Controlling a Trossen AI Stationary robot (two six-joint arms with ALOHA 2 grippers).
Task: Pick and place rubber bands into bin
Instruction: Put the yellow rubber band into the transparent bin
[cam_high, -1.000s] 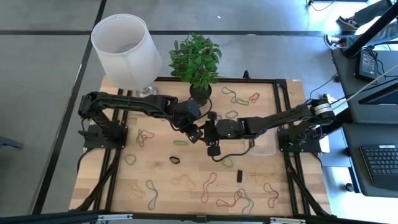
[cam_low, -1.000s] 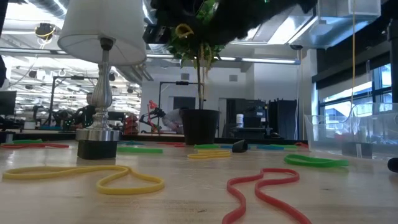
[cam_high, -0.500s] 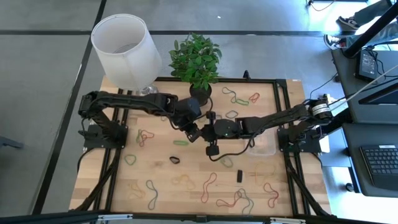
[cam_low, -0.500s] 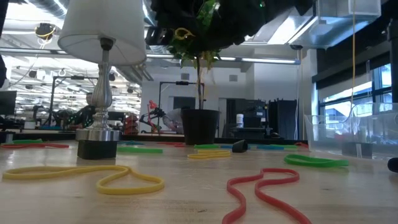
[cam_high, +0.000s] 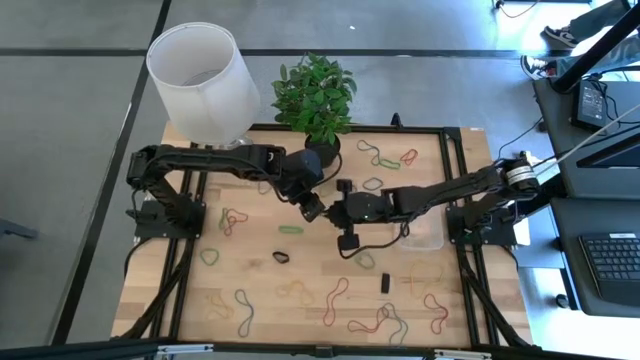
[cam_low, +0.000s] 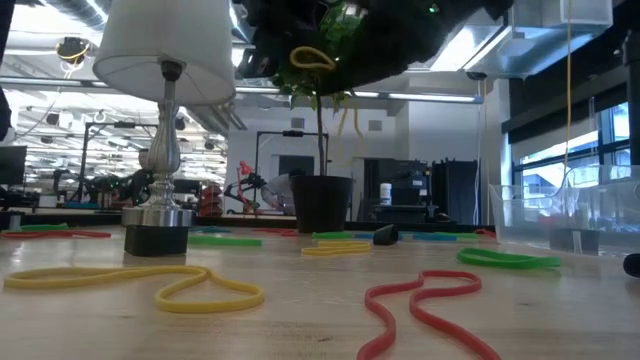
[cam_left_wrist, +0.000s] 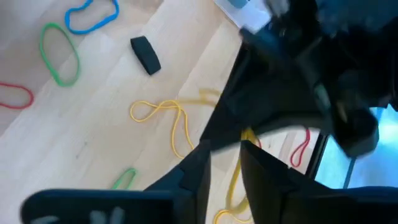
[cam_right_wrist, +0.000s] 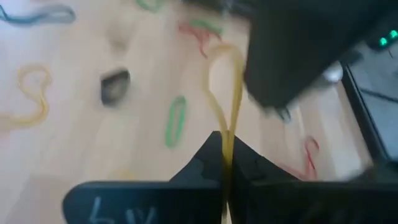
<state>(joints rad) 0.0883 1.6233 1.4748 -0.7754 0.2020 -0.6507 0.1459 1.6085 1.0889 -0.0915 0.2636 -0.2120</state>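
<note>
Behind the wooden bench (cam_high: 300, 265) the low view shows a large open workshop with ceiling lights and other machines far back. On the bench stand a lamp with a white shade (cam_high: 203, 82) and a potted plant (cam_high: 316, 98).

Both arms meet above the middle of the bench, raised well above the wood. The right pincer (cam_high: 328, 211) has its fingers pressed together on a yellow rubber band (cam_right_wrist: 227, 99), which stretches forward from its fingertips in the right wrist view and shows as a yellow loop high up in the low view (cam_low: 311, 57). The left pincer (cam_high: 312, 207) is just beside it; its fingers stand a little apart around the same yellow band, so it seems to me that the left arm is letting go and the right arm is taking the band over. I judge this as a hand-over, but whether the left fingers touch the band or not I cannot tell.

The bin (cam_high: 421, 236) lies on the bench under the right arm, near the right side. It looks clear and I cannot make out any band inside it.

Many bands are left on the wood: a green one (cam_high: 291, 229), red ones near the front edge (cam_high: 334, 297), a group at the far side (cam_high: 385, 157), and others. Two small black blocks (cam_high: 384, 283) also lie there. So the task appears to be at an early stage, with nearly all the collecting left to do.
</note>
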